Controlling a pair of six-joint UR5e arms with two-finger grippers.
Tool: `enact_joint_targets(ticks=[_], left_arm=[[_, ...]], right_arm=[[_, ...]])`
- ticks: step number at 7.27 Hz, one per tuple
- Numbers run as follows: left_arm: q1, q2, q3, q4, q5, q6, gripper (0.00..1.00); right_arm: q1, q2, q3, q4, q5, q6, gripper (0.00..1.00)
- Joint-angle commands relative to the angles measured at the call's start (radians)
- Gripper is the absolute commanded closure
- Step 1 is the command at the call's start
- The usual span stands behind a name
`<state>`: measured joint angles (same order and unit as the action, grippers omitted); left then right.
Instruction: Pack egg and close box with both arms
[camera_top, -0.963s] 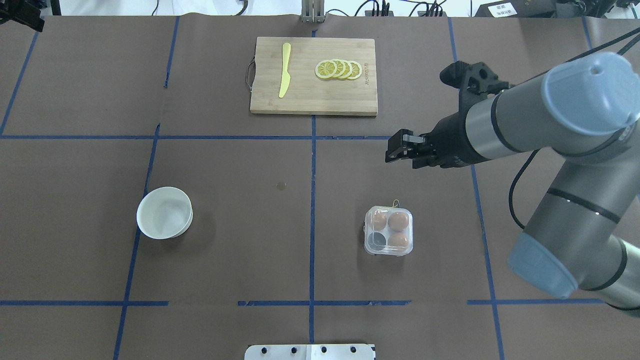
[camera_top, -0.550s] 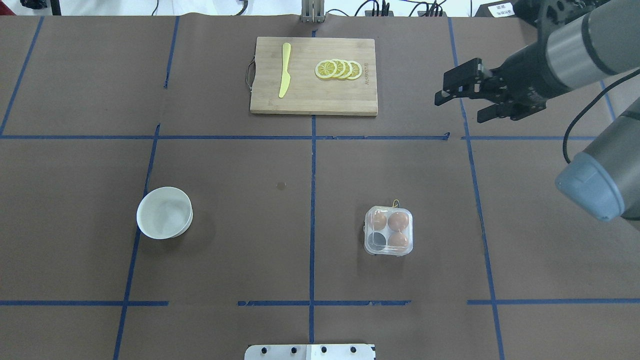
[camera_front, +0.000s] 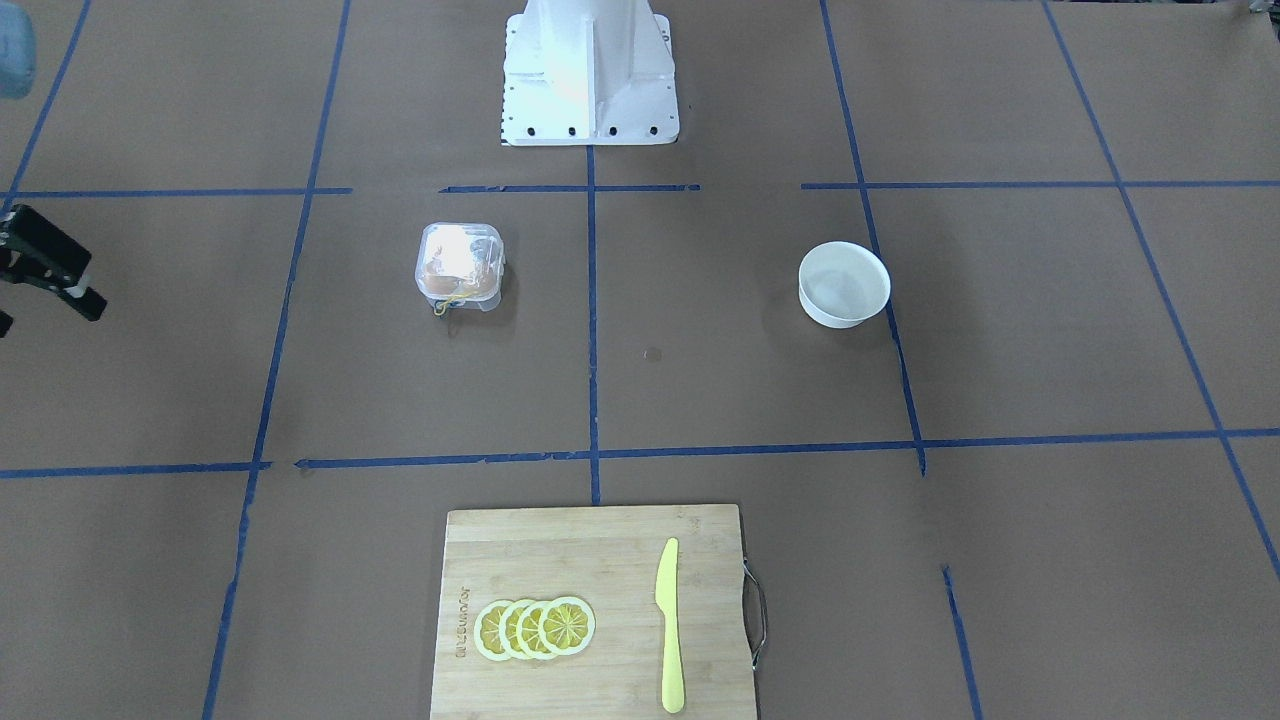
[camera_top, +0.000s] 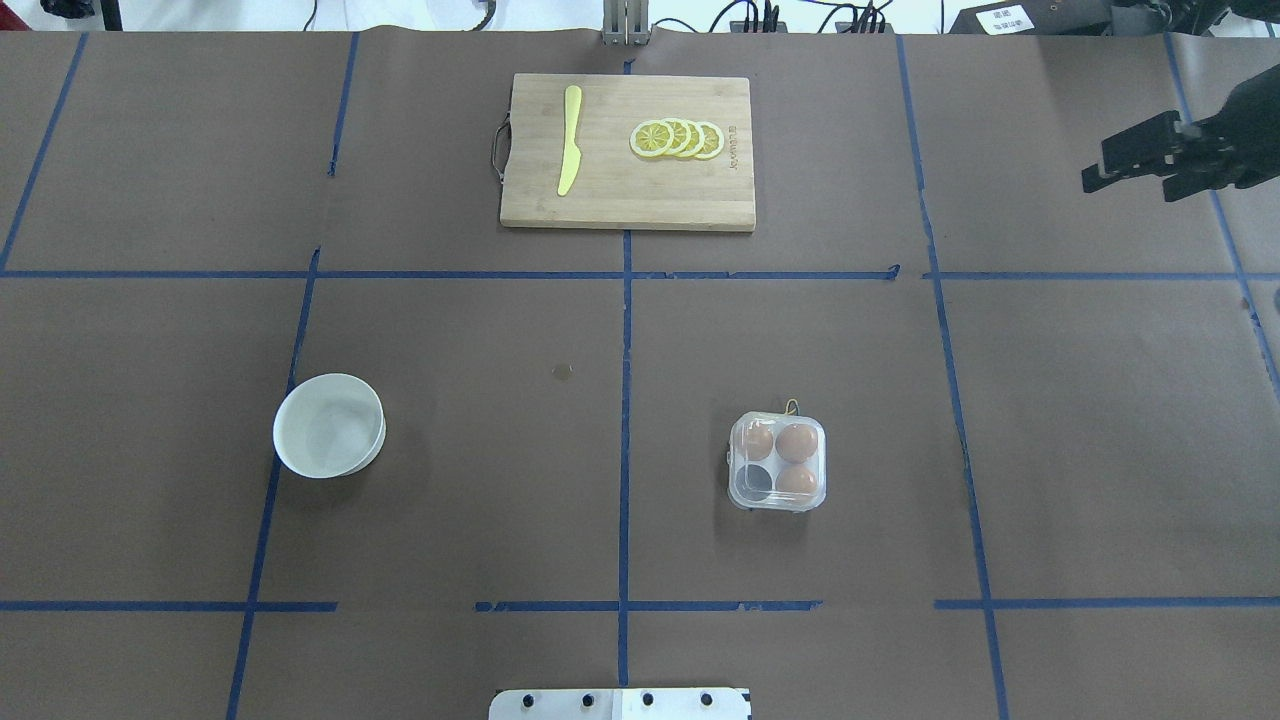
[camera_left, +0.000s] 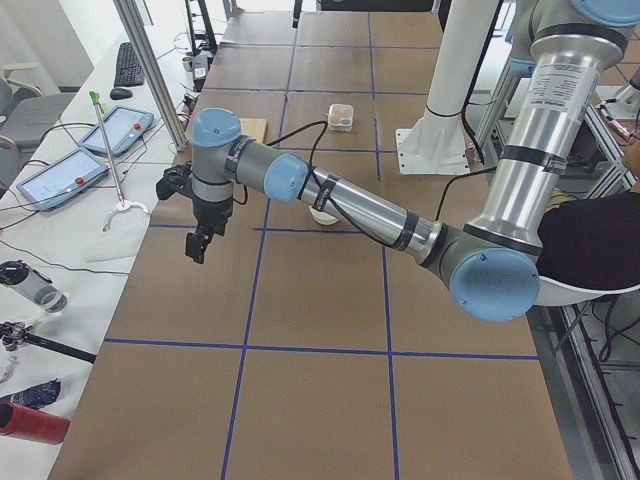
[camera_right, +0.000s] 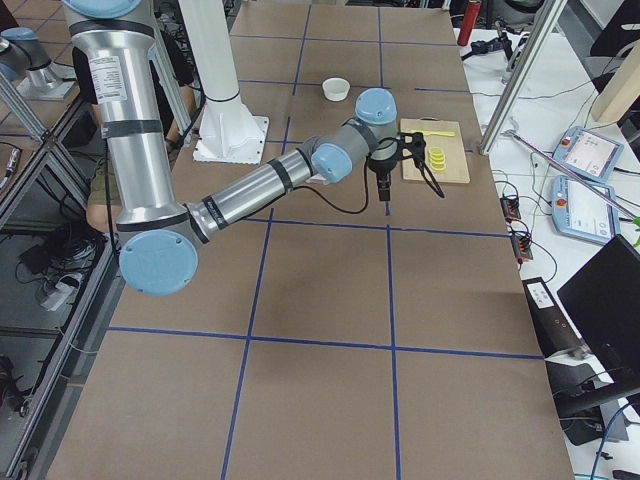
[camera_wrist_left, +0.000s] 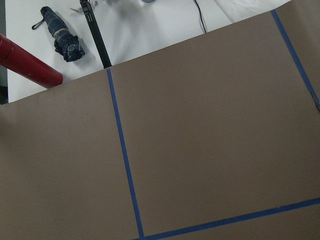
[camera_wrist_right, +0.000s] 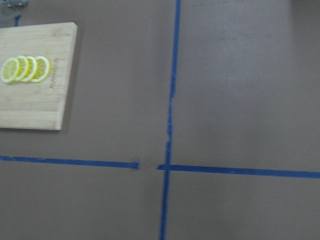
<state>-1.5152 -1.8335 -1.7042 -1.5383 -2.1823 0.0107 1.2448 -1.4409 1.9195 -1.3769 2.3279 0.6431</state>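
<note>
The clear box (camera_top: 778, 462) sits on the table right of the centre line, lid down, with a yellow string (camera_top: 791, 407) at its far edge. It holds three brown eggs (camera_top: 797, 441); the near-left cell is empty. The box also shows in the front view (camera_front: 459, 264). My right gripper (camera_top: 1132, 182) hovers open and empty at the far right edge, well away from the box. One of its fingers (camera_front: 55, 265) shows at the front view's left edge. My left gripper (camera_left: 200, 240) shows only in the exterior left view, far from the box; it is empty, but I cannot tell whether it is open.
A white bowl (camera_top: 330, 425) stands on the left half. A wooden cutting board (camera_top: 627, 190) at the back centre carries lemon slices (camera_top: 678, 139) and a yellow knife (camera_top: 570, 140). The white pedestal base (camera_front: 590, 75) stands at the near edge.
My right arm has swung out from over the table's right half to the far right edge, gripper still open. The box and eggs have not moved.
</note>
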Motion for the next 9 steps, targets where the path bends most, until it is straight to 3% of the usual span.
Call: enact_joint_targets(ticks=[1,3,6,9], left_arm=[[-0.063,0.058,0.055,-0.003,-0.007,0.139,0.0],[-0.124,0.153,0.06,-0.011,-0.017,0.262,0.0],[-0.128,0.212,0.139,-0.181,-0.01,0.256,0.0],[-0.128,0.283,0.153,-0.149,-0.01,0.258,0.0]], right_arm=[[0.118,-0.03,-0.03,-0.219,-0.012,-0.398,0.0],[0.218,-0.038,-0.072,-0.39,-0.01,-0.696,0.0],[0.28,-0.143,-0.083,-0.367,-0.048,-0.727,0.0],[0.3,-0.191,-0.083,-0.369,-0.029,-0.717,0.0]])
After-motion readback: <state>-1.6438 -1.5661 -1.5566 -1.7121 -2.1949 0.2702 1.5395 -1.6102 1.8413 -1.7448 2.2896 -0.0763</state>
